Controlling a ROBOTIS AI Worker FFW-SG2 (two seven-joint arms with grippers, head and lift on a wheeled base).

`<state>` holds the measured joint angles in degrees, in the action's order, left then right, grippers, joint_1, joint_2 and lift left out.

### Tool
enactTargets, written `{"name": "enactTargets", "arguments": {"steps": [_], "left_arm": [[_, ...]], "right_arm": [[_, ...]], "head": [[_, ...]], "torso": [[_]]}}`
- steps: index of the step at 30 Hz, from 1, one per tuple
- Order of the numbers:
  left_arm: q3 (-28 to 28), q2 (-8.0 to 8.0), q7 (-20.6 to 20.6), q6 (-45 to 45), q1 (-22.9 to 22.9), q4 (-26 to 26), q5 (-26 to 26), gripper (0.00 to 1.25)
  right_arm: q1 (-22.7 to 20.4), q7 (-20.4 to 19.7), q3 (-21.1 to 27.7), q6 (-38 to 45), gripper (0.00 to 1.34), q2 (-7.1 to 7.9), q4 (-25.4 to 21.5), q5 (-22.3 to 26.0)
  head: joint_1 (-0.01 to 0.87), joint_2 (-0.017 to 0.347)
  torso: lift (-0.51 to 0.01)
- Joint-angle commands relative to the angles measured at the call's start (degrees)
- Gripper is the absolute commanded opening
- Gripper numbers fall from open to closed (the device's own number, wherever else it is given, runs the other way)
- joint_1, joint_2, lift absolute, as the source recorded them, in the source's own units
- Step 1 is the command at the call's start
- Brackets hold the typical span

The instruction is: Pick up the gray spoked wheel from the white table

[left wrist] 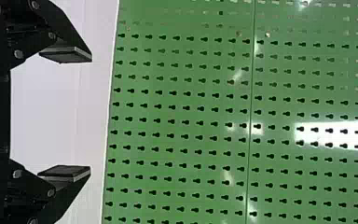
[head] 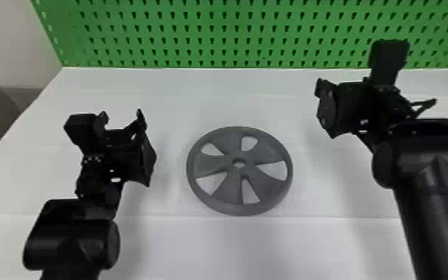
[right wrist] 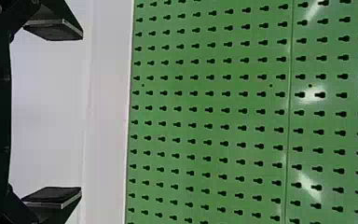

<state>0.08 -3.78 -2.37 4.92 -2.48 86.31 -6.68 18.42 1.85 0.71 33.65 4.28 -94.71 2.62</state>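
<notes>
The round gray plastic-looking spoked wheel [head: 212, 164] lies flat on the white table [head: 197, 245] between the black two-fingered left gripper [left wrist: 91, 114] and its matching right gripper [right wrist: 82, 112], both empty with jaws apart, so grasp and lift seemingly remain.

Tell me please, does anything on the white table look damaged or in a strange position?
Nothing stands out: the gray spoked wheel lies flat on the white table, with no visible break.

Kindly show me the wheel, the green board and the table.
Gray spoked wheel [head: 230, 147], head view: on a spoke.
Green board [head: 255, 34], head view: middle of its face.
White table [head: 238, 247], head view: bare near part.
</notes>
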Motion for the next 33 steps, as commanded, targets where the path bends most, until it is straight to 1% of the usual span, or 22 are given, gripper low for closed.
{"name": "enactTargets", "arguments": {"steps": [1, 4, 8, 13, 18, 22, 27, 33], "left_arm": [[0.10, 0.00, 0.00, 0.00, 0.02, 0.00, 0.00, 0.85], [0.01, 0.00, 0.00, -0.09, 0.02, 0.00, 0.00, 0.85], [-0.08, 0.00, 0.00, -0.09, 0.02, 0.00, 0.09, 0.85], [-0.26, 0.00, 0.00, -0.35, -0.16, 0.00, 0.26, 0.85], [-0.52, 0.00, 0.00, -0.53, -0.33, 0.00, 0.53, 0.85], [-0.61, 0.00, 0.00, -0.53, -0.42, 0.00, 0.70, 0.84], [-0.61, -0.09, 0.00, -0.62, -0.42, 0.00, 1.14, 0.84], [-0.52, -0.09, 0.00, -0.79, -0.33, 0.00, 1.58, 0.84]], "right_arm": [[4.08, 0.00, -1.76, 9.95, 1.21, 0.64, -0.38, -0.51], [6.71, 0.00, -2.81, 16.28, 1.21, 1.08, -0.38, -1.39], [9.70, 0.00, -3.69, 23.40, 1.21, 1.17, -0.30, -2.35], [13.66, 0.00, -4.31, 32.18, 1.21, 1.43, 0.06, -2.09], [17.79, 0.00, -5.10, 40.80, 1.21, 1.61, 2.25, -0.68], [20.51, 0.00, -5.71, 45.02, 1.21, 1.96, 5.15, 1.51], [23.68, 0.00, -5.98, 49.76, 1.21, 2.75, 10.51, 5.56], [26.31, 0.00, -7.21, 53.89, 1.21, 3.37, 15.70, 6.26]], "head": [[0.782, 0.057], [0.782, 0.057], [0.782, 0.057], [0.782, 0.057], [0.782, 0.057], [0.782, 0.057], [0.782, 0.057], [0.782, 0.057]], "torso": [[-0.097], [-0.097], [-0.097], [-0.097], [-0.097], [-0.097], [-0.097], [-0.097]]}}
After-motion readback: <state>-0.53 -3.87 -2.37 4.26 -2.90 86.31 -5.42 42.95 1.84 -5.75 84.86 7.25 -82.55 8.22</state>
